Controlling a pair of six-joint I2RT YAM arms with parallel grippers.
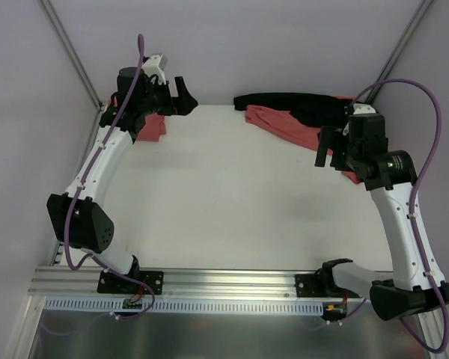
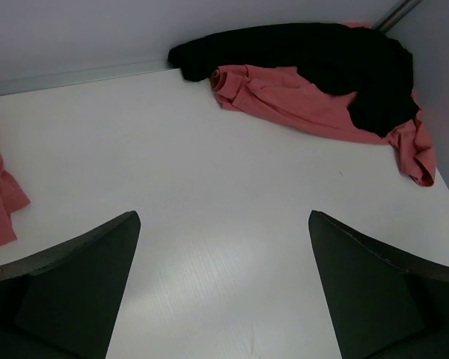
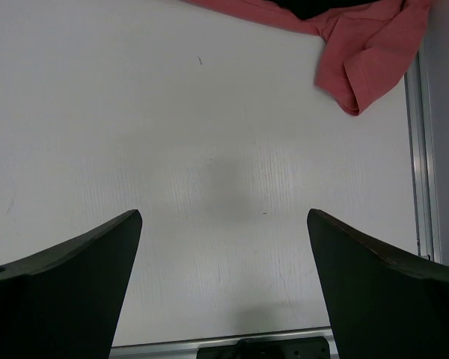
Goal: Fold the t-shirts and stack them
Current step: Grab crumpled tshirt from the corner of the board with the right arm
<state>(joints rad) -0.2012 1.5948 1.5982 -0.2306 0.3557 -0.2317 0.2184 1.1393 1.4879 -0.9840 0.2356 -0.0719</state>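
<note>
Black shirt (image 1: 295, 103) lies over red shirt (image 1: 283, 123), far right of table (image 1: 224, 202). Second red shirt (image 1: 156, 127) far left. Left gripper (image 1: 185, 95), right gripper (image 1: 327, 155): jaws wide open, empty.

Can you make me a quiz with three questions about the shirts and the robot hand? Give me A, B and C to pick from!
1. Where is the black t-shirt?
A. Draped over a salmon-red t-shirt at the table's far right
B. Folded by the arm bases
C. In a gripper

2. What colour is the far-left t-shirt?
A. Black
B. Salmon-red
C. Blue

3. How is the right gripper?
A. Shut on cloth
B. Shut, empty
C. Open, empty

Answers:
1 A: the top view shows black cloth lying across salmon-red cloth in that corner.
2 B: its crumpled folds are all salmon-red.
3 C: its wrist view shows the fingers wide apart with only bare table between them.
</note>
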